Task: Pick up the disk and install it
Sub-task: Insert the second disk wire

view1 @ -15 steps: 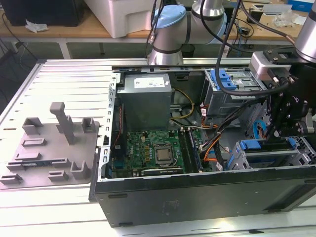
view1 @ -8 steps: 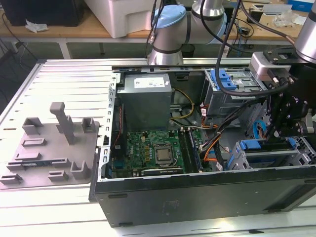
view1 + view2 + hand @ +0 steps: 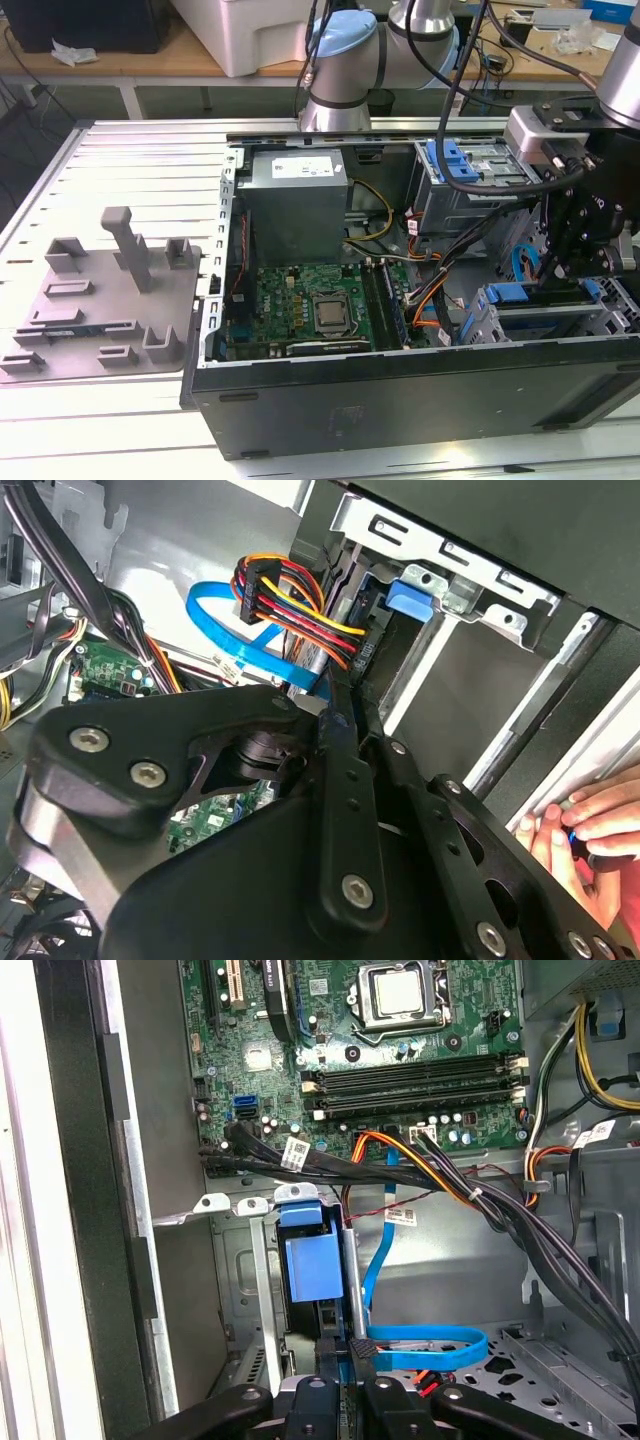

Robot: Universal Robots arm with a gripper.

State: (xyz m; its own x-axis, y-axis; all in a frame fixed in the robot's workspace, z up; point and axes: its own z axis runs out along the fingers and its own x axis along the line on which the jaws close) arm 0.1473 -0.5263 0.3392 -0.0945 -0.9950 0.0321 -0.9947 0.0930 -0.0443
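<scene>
At the lower drive bay of the open computer case, on the exterior view's right, the gripper hangs inside the chassis just above the bay. In the first wrist view the gripper shows its two black fingers drawn close together on a thin, edge-on piece with blue plastic at its end; this is judged to be the disk, held by one narrow edge and standing on edge in the drive cage. The grip therefore reads as closed on the disk, though the contact faces themselves are hidden by the linkage. The disk lies directly ahead of the fingertips, its long axis running level along the cage, across the gripper's approach, with the blue rail tab at the far end near the motherboard. A blue data cable loops just beside the fingers, and a bundle of orange, red and yellow power leads crosses near the cage mouth. A person's hand rests at the case edge in the second wrist view. Seating appears partly achieved, not confirmed.
</scene>
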